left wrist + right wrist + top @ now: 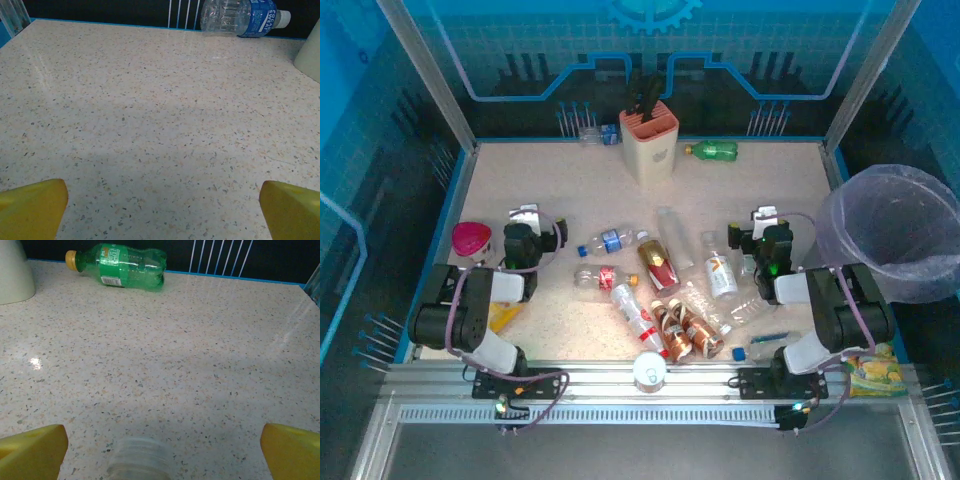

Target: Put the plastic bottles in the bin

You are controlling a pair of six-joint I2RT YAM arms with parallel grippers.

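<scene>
Several plastic bottles lie in a heap mid-table: a blue-labelled one (610,241), a red-gold one (660,265), a white-labelled one (720,272) and brown ones (672,330). A green bottle (712,151) (125,267) and a blue-labelled bottle (595,134) (240,16) lie at the back edge. The bin (895,235), lined with a pale bag, stands off the table's right side. My left gripper (525,222) (160,210) is open over bare tabletop left of the heap. My right gripper (762,225) (160,450) is open, with a clear bottle's end (137,460) low between its fingers.
A beige knife block (648,140) stands at the back centre. A pink-lidded cup (471,240) sits beside the left arm, and a silver can (649,370) stands at the near edge. A yellow packet (505,315) lies under the left arm, a snack bag (875,370) by the right base.
</scene>
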